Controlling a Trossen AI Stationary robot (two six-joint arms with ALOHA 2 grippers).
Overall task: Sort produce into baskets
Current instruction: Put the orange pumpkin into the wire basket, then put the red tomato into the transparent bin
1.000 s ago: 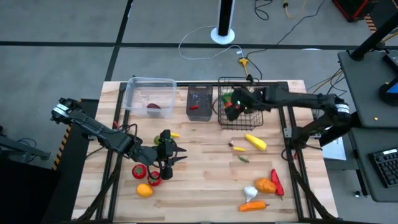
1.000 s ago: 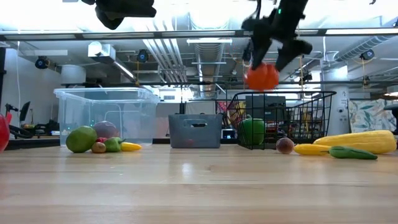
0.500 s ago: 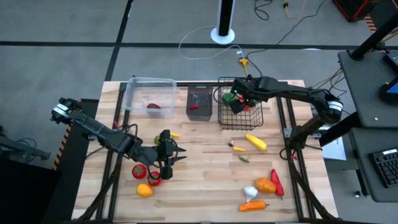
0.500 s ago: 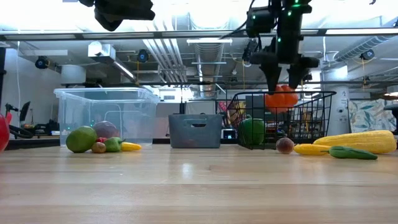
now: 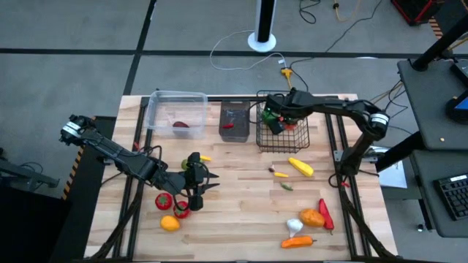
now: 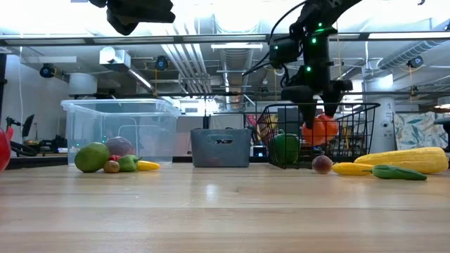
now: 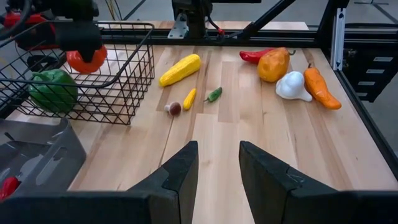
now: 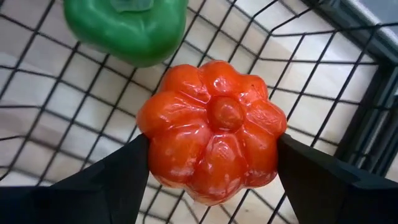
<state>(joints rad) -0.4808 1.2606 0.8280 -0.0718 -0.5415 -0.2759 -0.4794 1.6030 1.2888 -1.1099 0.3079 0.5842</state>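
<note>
Sorting still early: right gripper (image 8: 211, 180) clamped on orange pumpkin (image 8: 211, 127) down inside wire basket (image 5: 284, 130) beside green pepper (image 8: 127, 25), left gripper (image 7: 214, 165) part-open, empty, over loose produce left on table (image 5: 241, 197).

the jaws grip an orange-red ribbed pepper (image 8: 212, 129), seemingly just above the wire-mesh basket (image 8: 74, 124) floor, beside a green pepper (image 8: 127, 25).
</note>
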